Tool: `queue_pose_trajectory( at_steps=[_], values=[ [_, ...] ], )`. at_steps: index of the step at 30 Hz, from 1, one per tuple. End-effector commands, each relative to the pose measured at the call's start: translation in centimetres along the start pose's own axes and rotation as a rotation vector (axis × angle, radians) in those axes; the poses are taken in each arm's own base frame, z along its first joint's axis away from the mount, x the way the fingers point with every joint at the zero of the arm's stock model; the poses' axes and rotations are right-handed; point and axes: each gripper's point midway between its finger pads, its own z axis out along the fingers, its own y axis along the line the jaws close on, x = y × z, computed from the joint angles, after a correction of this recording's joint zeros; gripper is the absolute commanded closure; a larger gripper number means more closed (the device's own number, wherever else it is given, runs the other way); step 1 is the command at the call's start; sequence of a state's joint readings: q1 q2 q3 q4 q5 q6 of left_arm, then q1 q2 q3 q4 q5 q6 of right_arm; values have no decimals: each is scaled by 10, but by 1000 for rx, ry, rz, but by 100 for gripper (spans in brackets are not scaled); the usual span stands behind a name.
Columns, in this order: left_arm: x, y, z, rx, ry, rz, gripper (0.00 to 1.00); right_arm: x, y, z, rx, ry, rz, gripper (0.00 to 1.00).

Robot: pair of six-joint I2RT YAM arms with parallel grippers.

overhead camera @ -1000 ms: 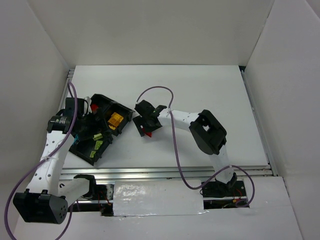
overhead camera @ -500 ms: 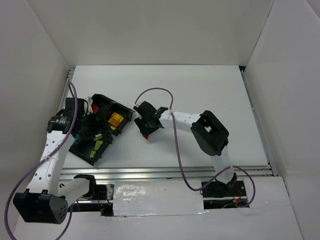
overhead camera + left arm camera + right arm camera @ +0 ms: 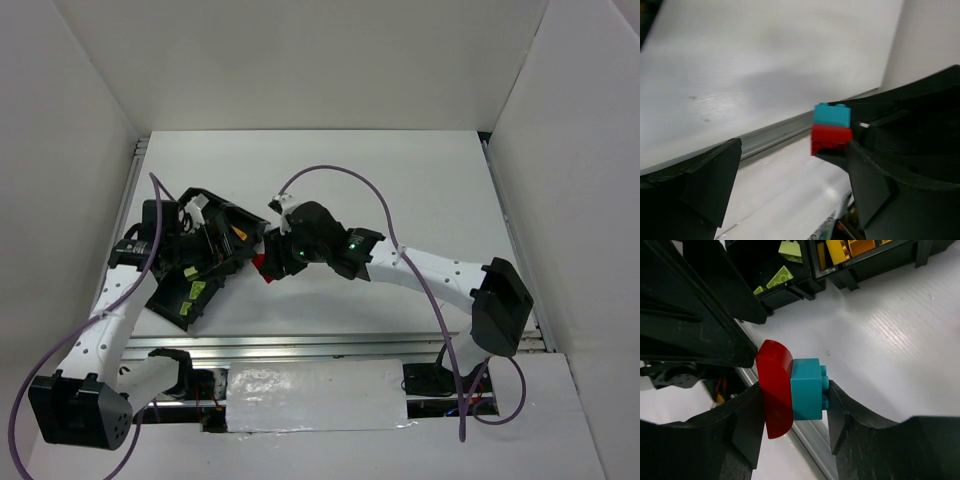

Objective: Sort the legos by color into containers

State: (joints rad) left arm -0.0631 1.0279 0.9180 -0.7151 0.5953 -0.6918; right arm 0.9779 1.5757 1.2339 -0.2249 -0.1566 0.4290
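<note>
The right end effector (image 3: 795, 397) is clamped on a red-and-cyan pair (image 3: 790, 390), which is a red curved piece (image 3: 774, 387) joined to a cyan brick (image 3: 806, 388). One finger presses on the red side and the other on the cyan side. The pair hangs above the white surface (image 3: 420, 190), well back from the metal rail (image 3: 807, 442). In the top view it is just beside the right corner of the black tray (image 3: 165, 303).

The tray lies turned at an angle on the left part of the surface. In the right wrist view, lime green bricks (image 3: 780, 277) lie in one compartment. Orange-yellow bricks (image 3: 840, 250) lie in the next compartment, with a divider wall between the two.

The left end effector (image 3: 790, 165) is above the tray, close to the right one, and its fingers stand wide apart. In the left wrist view a pair in the same red and cyan colours shows just beside one finger. I cannot tell if it touches that finger.

A large black shape fills the left of the right wrist view, very near the held pair. The purple cable (image 3: 340, 170) of the right arm arches above the surface behind both end effectors.
</note>
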Motion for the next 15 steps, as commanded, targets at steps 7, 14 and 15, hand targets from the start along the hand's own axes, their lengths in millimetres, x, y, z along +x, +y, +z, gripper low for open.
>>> queue_pose_trajectory(
  at_steps=[7,14,15],
  values=[
    [-4,-55,-2,179,1,31,10,-37,42,-20,-139,-103,62,99],
    [5,-49,0,185,10,20,36,-35,43,-19,-144,-91,85,98],
    [6,-49,1,189,13,19,43,-36,44,-19,-148,-93,88,98]
  ],
)
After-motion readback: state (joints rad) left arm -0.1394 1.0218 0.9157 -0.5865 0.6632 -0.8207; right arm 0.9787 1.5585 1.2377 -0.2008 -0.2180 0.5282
